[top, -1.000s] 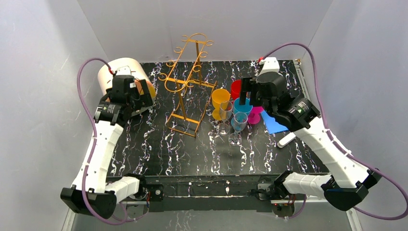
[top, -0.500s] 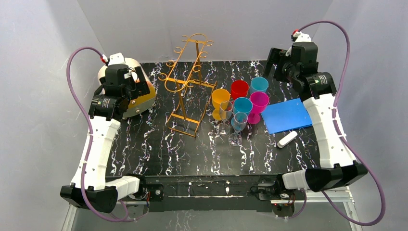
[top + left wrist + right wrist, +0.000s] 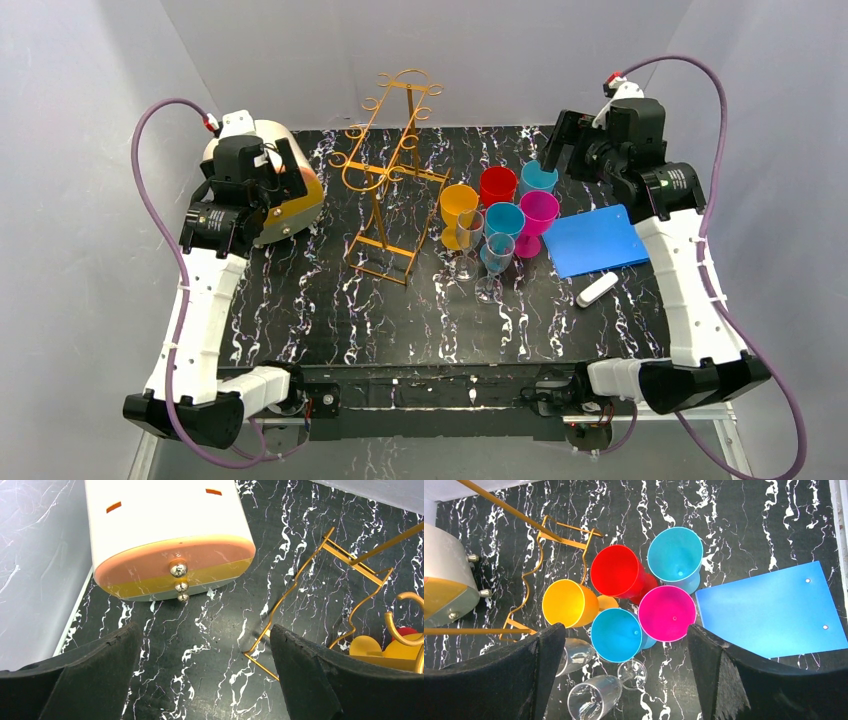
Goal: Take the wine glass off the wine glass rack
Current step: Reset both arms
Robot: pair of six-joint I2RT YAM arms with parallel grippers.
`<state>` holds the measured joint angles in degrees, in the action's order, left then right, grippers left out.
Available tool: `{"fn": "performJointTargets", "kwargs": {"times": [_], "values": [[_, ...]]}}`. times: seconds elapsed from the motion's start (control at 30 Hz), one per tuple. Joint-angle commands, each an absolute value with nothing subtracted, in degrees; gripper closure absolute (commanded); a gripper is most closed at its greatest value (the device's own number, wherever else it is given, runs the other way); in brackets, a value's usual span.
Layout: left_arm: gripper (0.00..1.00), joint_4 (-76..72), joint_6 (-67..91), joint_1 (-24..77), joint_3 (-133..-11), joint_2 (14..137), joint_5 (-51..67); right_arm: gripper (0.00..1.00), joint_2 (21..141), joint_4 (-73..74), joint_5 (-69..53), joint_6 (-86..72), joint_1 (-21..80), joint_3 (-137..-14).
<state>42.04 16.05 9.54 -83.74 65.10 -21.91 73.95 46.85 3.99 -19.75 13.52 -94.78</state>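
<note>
Both of your hands are spread wide and hold nothing. Your left hand (image 3: 202,630) hangs to the left of the wine glass rack (image 3: 385,175), over the cream-and-orange cylindrical box (image 3: 262,180). Your right hand (image 3: 624,630) hangs well to the right of the rack, beyond the cluster of coloured cups (image 3: 500,200).

The relation to weigh is this: in the overhead view no glass hangs from the rack's scrolled wires. The two clear wine glasses (image 3: 468,232) stand upright on the worktop (image 3: 330,320) just right of the rack's base. Their stems are vertical, and they stand hard against the yellow and cyan cups. From that I judge the glasses are nearer your right hand and the rack is nearer your left. The rack's long axis rises from its rectangular base and leans toward the back wall.

Your left wrist view shows the studded end of the box, part of the rack and a bit of the yellow and red cups, with no wine glass in it. Your right wrist view looks down into the cups and catches both glasses at its lower left, one partly behind a finger. Only the overhead view shows all of the rack's upper arms, so check there that they are bare.
</note>
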Motion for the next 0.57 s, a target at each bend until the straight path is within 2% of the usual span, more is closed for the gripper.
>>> {"fn": "performJointTargets", "kwargs": {"times": [0.0,0.53], "values": [[0.02,41.4,14.4,9.4,-86.2,63.8,-21.3,0.01,70.9,43.9,4.7,-19.1,13.3,-93.3],[0.02,41.1,12.8,9.9,-87.5,63.7,-19.6,0.01,70.1,43.0,0.4,-18.0,13.4,-91.4]]}}
